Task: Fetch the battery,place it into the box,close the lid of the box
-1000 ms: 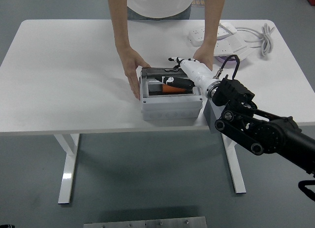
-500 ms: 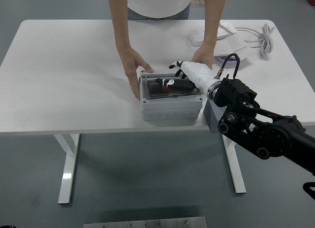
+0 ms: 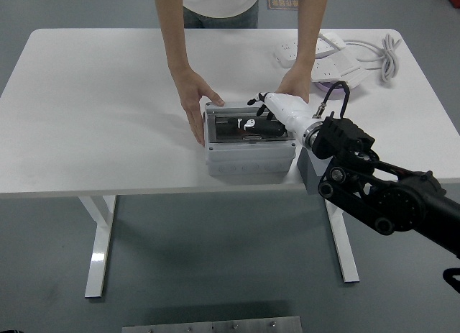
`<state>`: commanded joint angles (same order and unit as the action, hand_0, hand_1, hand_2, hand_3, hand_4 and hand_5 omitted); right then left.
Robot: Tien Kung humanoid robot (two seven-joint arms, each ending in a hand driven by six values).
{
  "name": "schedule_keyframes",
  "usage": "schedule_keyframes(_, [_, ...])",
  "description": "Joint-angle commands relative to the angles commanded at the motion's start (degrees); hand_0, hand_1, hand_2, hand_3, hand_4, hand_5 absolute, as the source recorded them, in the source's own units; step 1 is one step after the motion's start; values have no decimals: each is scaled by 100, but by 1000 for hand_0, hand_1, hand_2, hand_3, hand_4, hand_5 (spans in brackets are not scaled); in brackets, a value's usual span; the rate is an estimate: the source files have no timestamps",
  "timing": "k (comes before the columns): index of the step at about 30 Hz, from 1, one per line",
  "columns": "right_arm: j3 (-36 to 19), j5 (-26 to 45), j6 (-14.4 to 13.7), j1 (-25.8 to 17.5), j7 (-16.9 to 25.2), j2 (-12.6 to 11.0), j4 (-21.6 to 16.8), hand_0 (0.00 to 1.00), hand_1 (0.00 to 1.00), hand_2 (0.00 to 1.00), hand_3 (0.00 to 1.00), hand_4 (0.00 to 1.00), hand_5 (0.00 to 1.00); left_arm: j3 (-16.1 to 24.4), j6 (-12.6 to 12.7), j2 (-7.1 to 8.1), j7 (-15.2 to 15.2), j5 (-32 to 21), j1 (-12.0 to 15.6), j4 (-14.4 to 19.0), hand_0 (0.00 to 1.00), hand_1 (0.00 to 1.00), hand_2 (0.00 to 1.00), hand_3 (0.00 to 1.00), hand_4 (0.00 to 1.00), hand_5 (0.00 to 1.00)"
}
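Battery (image 3: 253, 128) inside open box (image 3: 248, 157) at near edge of surface (image 3: 108, 110). Right hand (image 3: 267, 111) over box; fingers' hold unclear, cannot tell. Person's hands (image 3: 192, 103) steadying box sides. Placing about done; lid closing left.

A single head view is given, taken from high on the robot's side and directed forward and down. The white table (image 3: 108, 131) is seen nearly whole, its near edge lying across the middle of the picture, with the floor and table legs shown below it. The far edge is reached near the top, where a person's torso is cut off. No second view is supplied, so nothing is shared.
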<state>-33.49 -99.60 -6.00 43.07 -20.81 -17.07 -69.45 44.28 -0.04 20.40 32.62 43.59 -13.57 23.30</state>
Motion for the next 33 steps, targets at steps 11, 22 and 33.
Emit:
schedule_keyframes(11, [-786,-358,-2,-264,128,-230,-18,567,558,668,803,941,998,-10,18,-17,8,-54,77,7,838,899,845,811,845,513])
schedule_keyframes(22, [-1963,-654,155,-588,188,-358,144,770,686,709,804,960,998,-67,57,-28,-35,-161,124,5,839,899,845,811,843,508])
schedule_keyframes(33, [-3320,-1243,-640,-1103,890,-84,365,917,784,765,809,964,998,-76,70,-44,-38,-187,191,10,839,897,843,810,842,508])
